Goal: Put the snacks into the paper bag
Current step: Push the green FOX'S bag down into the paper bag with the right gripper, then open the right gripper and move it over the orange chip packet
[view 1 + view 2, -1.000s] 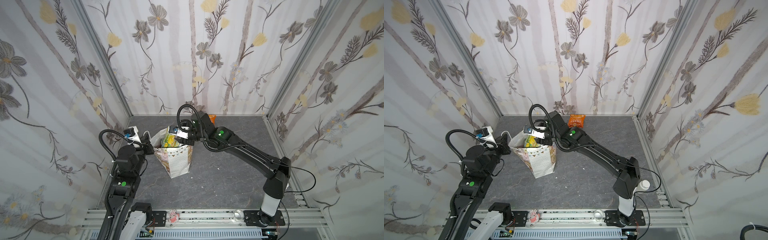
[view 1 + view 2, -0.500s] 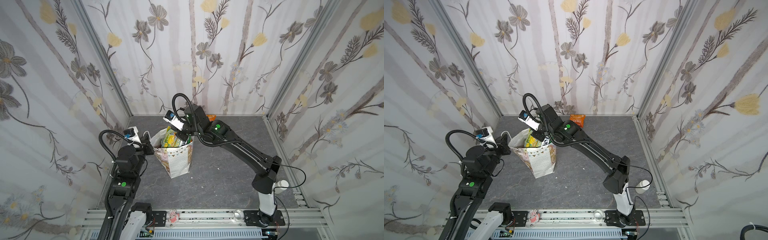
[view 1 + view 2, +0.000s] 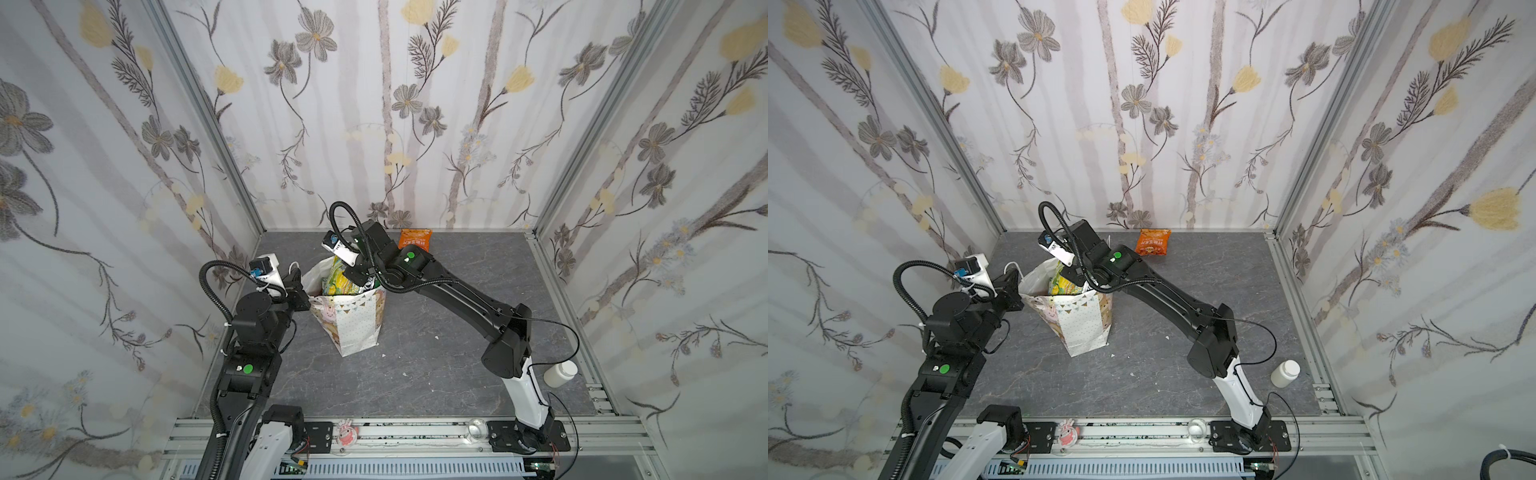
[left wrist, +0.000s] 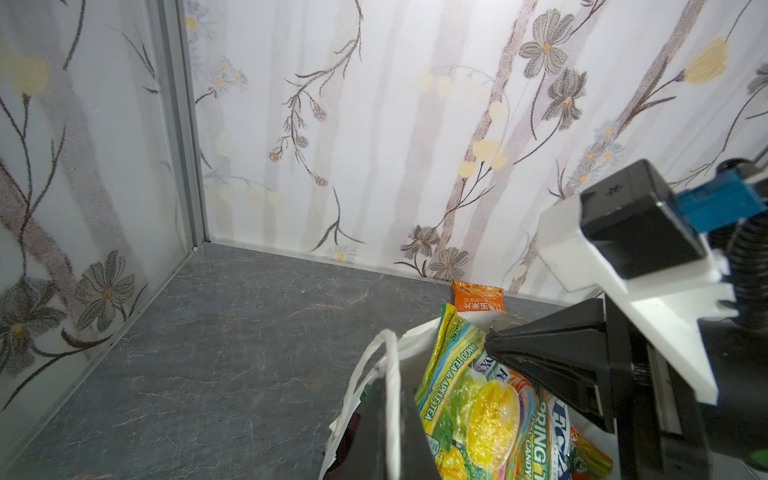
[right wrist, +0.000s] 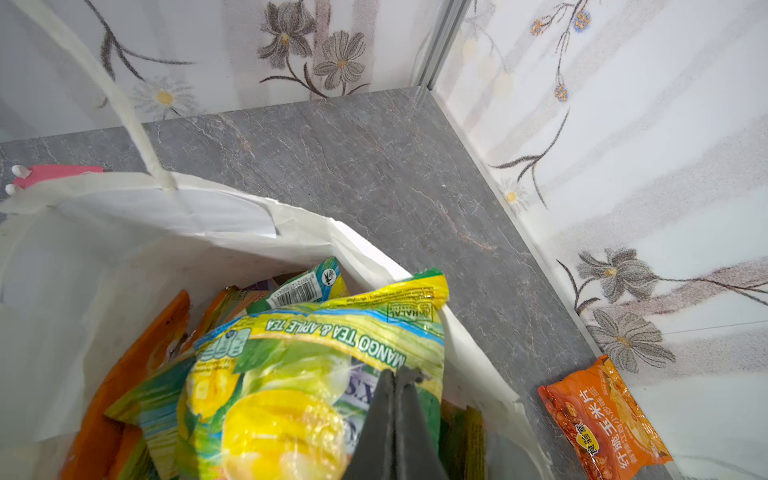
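Grey table [image 3: 415,374], filling nearly done: my left claw [image 4: 384,388] grips the paper bag [image 3: 357,324] rim, right claw [image 5: 399,376] sits clenched over snacks [image 5: 291,374] inside, so next, I think, comes the far orange packet [image 3: 413,240].

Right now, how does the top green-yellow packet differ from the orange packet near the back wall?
The green-yellow packet stands in the paper bag, poking above its rim; the orange packet lies flat on the table outside it. The green-yellow packet bears Latin letters; the orange packet, Chinese characters. Both are glossy plastic.
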Robot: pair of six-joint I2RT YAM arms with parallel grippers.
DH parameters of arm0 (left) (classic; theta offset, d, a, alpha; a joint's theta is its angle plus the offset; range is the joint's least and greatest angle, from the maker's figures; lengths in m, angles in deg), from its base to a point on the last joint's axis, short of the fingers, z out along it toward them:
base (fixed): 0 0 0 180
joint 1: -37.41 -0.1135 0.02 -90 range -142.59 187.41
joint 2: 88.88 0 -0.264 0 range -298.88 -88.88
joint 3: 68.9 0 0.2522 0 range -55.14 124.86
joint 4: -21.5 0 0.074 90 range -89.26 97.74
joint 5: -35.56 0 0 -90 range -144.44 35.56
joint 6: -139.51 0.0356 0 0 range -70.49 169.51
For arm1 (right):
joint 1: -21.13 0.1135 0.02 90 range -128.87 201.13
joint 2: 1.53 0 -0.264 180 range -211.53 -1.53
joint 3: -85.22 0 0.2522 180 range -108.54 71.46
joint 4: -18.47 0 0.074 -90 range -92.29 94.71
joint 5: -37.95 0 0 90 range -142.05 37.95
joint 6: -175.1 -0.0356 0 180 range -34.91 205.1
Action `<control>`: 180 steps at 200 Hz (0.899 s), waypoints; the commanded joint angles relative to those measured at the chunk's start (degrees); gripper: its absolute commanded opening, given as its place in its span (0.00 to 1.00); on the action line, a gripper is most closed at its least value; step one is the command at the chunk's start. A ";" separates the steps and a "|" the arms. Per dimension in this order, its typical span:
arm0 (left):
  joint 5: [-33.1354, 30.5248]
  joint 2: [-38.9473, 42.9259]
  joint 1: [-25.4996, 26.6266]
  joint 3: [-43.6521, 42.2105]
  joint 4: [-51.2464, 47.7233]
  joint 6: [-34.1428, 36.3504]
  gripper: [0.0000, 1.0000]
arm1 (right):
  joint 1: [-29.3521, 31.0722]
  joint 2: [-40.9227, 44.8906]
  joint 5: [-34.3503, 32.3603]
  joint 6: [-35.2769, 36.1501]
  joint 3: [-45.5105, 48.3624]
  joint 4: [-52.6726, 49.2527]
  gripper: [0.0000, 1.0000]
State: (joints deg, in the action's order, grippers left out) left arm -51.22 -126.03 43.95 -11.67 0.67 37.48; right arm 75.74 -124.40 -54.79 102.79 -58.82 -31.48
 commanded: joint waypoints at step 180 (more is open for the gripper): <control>0.21 0.85 0.01 -0.31 2.15 -0.31 0.06 | -0.25 -7.70 14.04 5.68 -9.27 -12.60 0.19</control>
State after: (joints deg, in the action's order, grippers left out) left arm -50.34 -125.44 43.95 -11.87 1.13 37.28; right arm 74.34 -134.65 -42.36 108.30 -67.82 -42.36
